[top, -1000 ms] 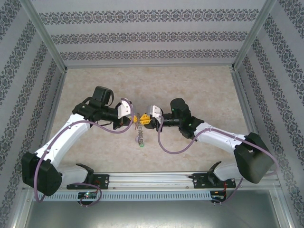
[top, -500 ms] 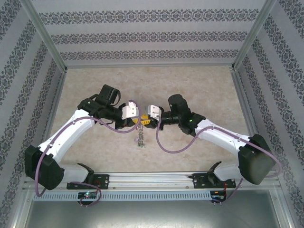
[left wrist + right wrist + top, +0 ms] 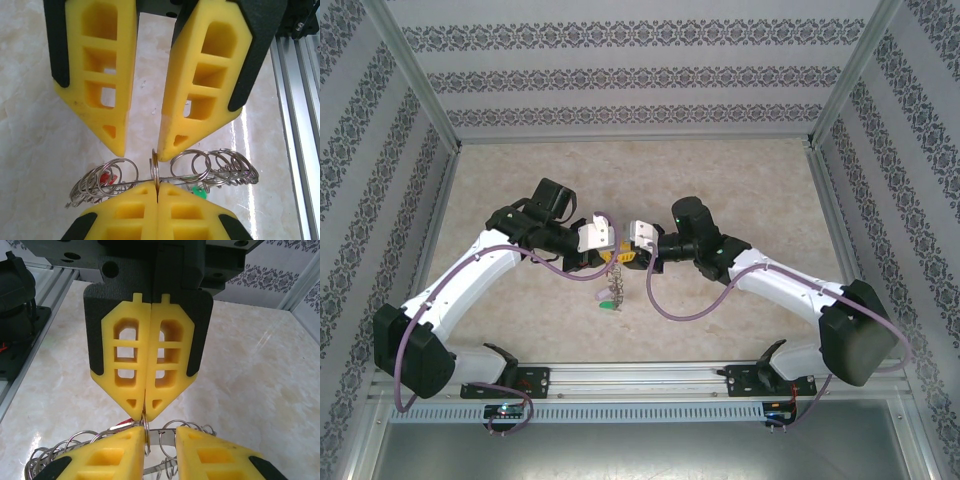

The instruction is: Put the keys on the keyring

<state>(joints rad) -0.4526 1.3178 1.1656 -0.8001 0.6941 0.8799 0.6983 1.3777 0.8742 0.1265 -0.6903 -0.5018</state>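
Observation:
The keyring (image 3: 216, 169) (image 3: 611, 291), a grey metal band fringed with wire loops, hangs above the table between both arms. My left gripper (image 3: 157, 186) is shut on one small loop at the ring's top edge. My right gripper (image 3: 160, 432) faces it from the other side, open, and its left finger (image 3: 117, 452) rests against that same loop. One key's red head (image 3: 105, 177) shows among the loops on the left and also peeks out in the right wrist view (image 3: 111, 428). From above, the two grippers (image 3: 606, 254) (image 3: 626, 256) meet tip to tip.
A small green tag (image 3: 200, 190) hangs from the ring's underside. The marble-patterned table (image 3: 720, 180) is walled by patterned panels, with an aluminium rail (image 3: 650, 378) along the near edge by the arm bases.
Both arms have drawn closer together over the table's middle. The right jaws have parted a little. The hanging ring still hangs about straight down, turned so its green tag shows on the left.

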